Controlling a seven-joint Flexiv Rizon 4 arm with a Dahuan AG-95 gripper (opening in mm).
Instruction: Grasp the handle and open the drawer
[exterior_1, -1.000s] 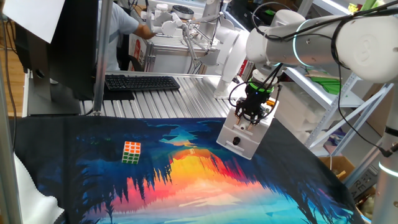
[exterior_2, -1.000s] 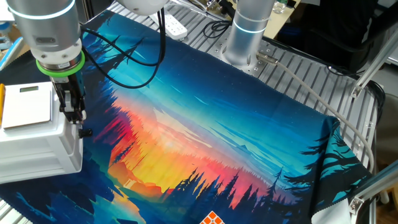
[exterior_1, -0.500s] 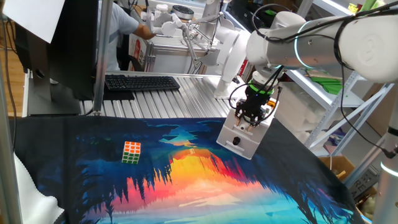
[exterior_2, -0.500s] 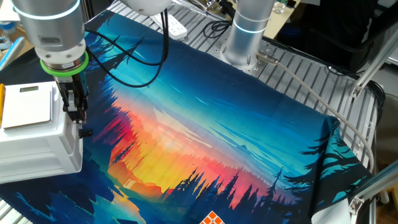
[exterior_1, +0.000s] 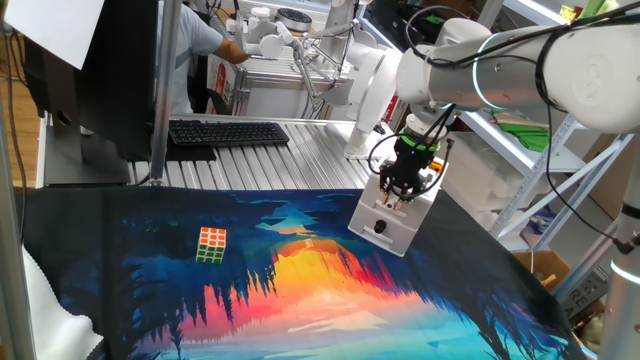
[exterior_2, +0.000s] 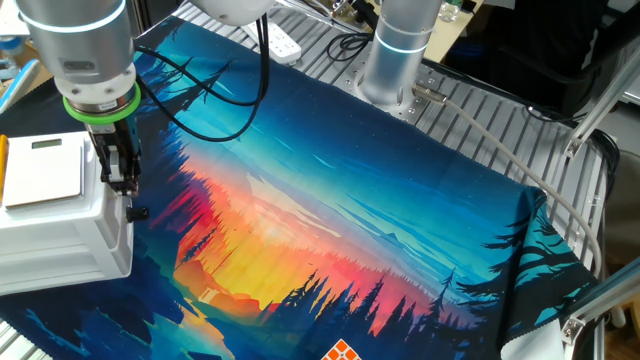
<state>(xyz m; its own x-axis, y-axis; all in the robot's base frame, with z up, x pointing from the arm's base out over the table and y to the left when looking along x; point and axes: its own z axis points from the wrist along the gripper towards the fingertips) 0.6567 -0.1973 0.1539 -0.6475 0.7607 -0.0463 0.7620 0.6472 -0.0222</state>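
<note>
The white drawer (exterior_1: 392, 222) stands on the printed mat at the right, also seen at the far left in the other fixed view (exterior_2: 60, 235). Its front looks flush with the box. The black round handle (exterior_1: 380, 226) sits in the middle of the front panel and sticks out sideways in the other fixed view (exterior_2: 137, 213). My gripper (exterior_1: 401, 194) points down over the drawer's top front edge, just above the handle and apart from it (exterior_2: 124, 188). Its fingers look close together with nothing between them.
A multicoloured puzzle cube (exterior_1: 211, 244) lies on the mat to the left, well away from the drawer. A black keyboard (exterior_1: 228, 132) lies behind the mat. The arm's base (exterior_2: 397, 50) stands at the mat's far edge. Shelving (exterior_1: 520, 130) is close to the right.
The gripper has shifted very slightly sideways above the drawer's front edge. The drawer and the cube have not moved.
</note>
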